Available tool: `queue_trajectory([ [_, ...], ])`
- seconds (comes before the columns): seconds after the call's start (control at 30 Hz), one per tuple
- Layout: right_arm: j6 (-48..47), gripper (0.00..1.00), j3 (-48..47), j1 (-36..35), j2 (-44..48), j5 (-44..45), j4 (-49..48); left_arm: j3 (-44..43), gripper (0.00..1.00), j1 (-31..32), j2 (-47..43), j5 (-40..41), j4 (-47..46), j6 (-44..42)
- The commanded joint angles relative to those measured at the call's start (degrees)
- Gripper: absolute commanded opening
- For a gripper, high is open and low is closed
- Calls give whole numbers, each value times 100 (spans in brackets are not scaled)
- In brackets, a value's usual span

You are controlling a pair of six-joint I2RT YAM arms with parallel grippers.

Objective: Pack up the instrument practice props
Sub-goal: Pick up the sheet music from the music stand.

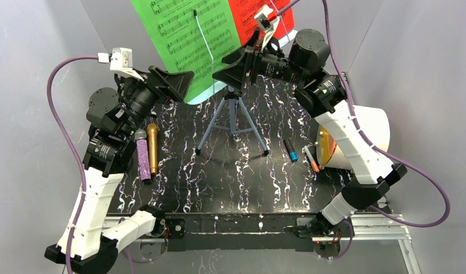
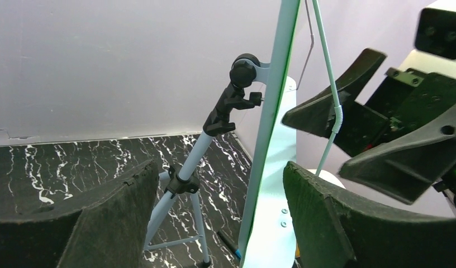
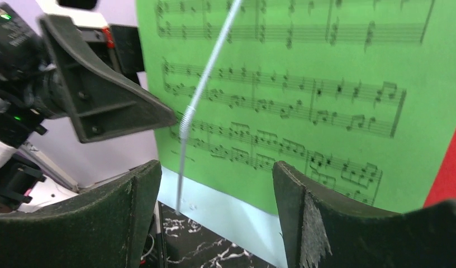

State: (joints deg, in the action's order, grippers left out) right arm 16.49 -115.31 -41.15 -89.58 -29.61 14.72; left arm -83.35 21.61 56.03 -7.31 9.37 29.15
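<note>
The pale blue music rack (image 1: 197, 96) stands on tripod legs (image 1: 233, 123) at the table's middle back and holds a green score sheet (image 1: 185, 34) and a red one (image 1: 258, 17). My left gripper (image 1: 179, 84) is open at the rack's left edge. In the left wrist view the rack (image 2: 270, 184) stands edge-on between the spread fingers (image 2: 217, 178). My right gripper (image 1: 235, 68) is open and empty in front of the green sheet (image 3: 304, 84), fingers apart (image 3: 214, 173). The gold microphone (image 1: 153, 147) and the purple glitter microphone (image 1: 143, 157) lie side by side at the left. A black marker with a blue end lies right of the tripod.
A white container (image 1: 369, 132) with an orange inside lies on its side at the right, under my right arm. A small orange-tipped item (image 1: 313, 160) lies before it. A thin wire page holder (image 3: 199, 100) crosses the green sheet. Grey walls close in on all sides.
</note>
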Motion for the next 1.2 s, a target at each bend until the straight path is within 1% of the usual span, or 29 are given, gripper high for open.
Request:
queue_trajectory([
  [0.0, 349, 80, -536, 5, -104, -447, -714, -255, 78, 28, -14, 191, -144, -187],
  [0.13, 560, 79, -651, 0, -271, -593, -1002, -294, 73, 28, 21, 166, -158, -208],
  [0.2, 635, 78, -781, -7, -361, -669, -1074, -308, 70, 28, 31, 155, -174, -212],
  [0.33, 689, 75, -1001, -16, -548, -590, -1182, -334, 67, 28, 35, 123, -189, -202],
  [0.47, 689, 70, -1244, -17, -799, -538, -1118, -340, 55, 28, 9, 47, -249, -146],
  [0.53, 689, 67, -1272, -24, -861, -538, -1126, -339, 53, 28, -31, 46, -251, -146],
  [0.6, 682, 61, -1248, -21, -877, -509, -1155, -331, 48, 28, -83, 57, -248, -146],
  [0.67, 652, 51, -1141, -23, -845, -443, -1225, -324, 45, 28, -145, 59, -244, -155],
  [0.73, 637, 40, -951, -21, -763, -350, -1391, -318, 42, 28, -202, 64, -242, -178],
  [0.83, 551, 29, -674, -18, -588, -244, -1597, -284, 40, 28, -293, 127, -210, -215],
  [0.9, 496, 21, -520, -16, -472, -149, -1656, -261, 34, 28, -347, 144, -219, -225],
  [1.0, 410, 12, -289, -16, -343, -38, -1766, -237, 25, 28, -373, 119, -225, -225],
  [1.1, 294, 5, -143, -23, -271, 95, -1798, -232, 23, 28, -365, 52, -243, -201],
  [1.13, 267, 2, -93, -23, -245, 130, -1816, -234, 22, 28, -365, 42, -248, -199],
  [1.17, 243, 1, -48, -17, -218, 188, -1827, -230, 19, 28, -369, 41, -246, -199],
])
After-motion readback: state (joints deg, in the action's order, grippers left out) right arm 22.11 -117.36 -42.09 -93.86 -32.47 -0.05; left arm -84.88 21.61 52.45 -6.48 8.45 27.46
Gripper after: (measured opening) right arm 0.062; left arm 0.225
